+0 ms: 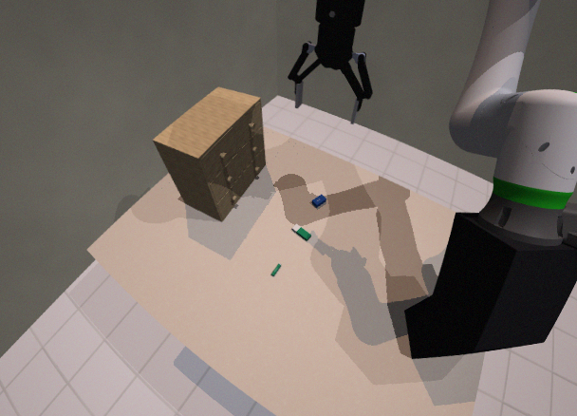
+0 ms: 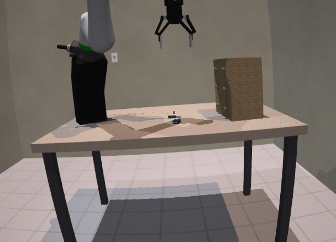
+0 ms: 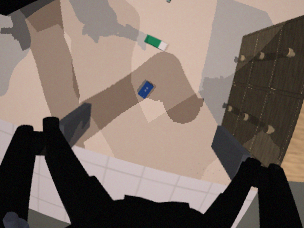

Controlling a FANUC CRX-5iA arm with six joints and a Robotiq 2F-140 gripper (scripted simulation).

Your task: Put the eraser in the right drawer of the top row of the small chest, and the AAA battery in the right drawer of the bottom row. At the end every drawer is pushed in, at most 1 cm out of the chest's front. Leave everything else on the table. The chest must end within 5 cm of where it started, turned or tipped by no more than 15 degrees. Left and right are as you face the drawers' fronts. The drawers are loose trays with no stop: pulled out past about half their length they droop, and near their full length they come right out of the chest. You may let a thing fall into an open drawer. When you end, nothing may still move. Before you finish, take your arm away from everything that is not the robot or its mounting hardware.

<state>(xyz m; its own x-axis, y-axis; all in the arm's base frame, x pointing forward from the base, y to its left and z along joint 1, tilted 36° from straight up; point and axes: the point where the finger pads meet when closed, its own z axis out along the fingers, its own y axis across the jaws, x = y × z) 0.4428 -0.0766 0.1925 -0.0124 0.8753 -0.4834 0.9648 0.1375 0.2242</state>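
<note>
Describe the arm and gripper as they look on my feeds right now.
White rounded arm with bright green joint bands, on a black pedestal. The gripper is black, with forked linkages and pale grey fingers. No cables visible; a faint smiley-like mark shows on the base joint.

— Where's everything sitting?
— On the table [image 2: 287, 125]: chest [image 2: 246, 87] at one end, arm's pedestal [image 2: 89, 95] at the other.
— And between?
— Three small items [image 1: 302, 232] lie apart in a loose row, the open gripper [image 2: 175, 43] hanging high above them.
</note>
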